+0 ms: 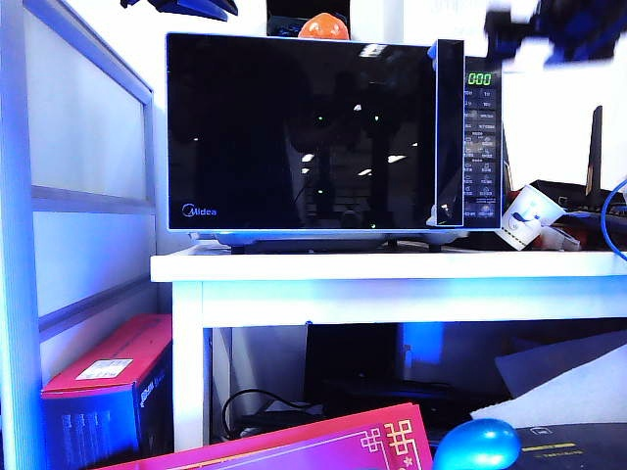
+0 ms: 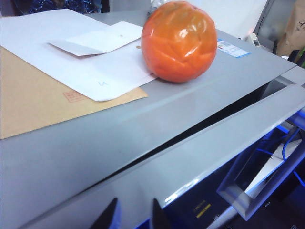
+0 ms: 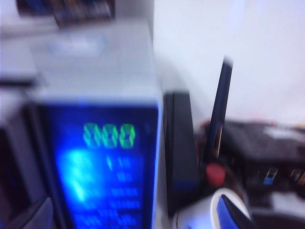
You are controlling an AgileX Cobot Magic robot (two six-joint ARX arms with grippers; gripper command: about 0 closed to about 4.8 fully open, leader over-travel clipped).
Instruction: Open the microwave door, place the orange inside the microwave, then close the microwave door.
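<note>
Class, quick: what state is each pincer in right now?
Left pincer: open, empty, above the microwave top near the orange.
Right pincer: fingertips wide apart; open, per its reading.

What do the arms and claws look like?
Left claw, above the microwave top: two slim black pointed fingertips, no markings. Right claw, by the control panel: too blurred to describe. Exterior view shows both arms only as dark blue-black shapes, left arm and right arm; no cables visible.

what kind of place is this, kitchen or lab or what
Probably an office or lab corner rather than a kitchen. The microwave sits on a plain white table with boxes and cables stored beneath, papers and an envelope lie on its top beside the orange, and a router-like antenna stands behind.
</note>
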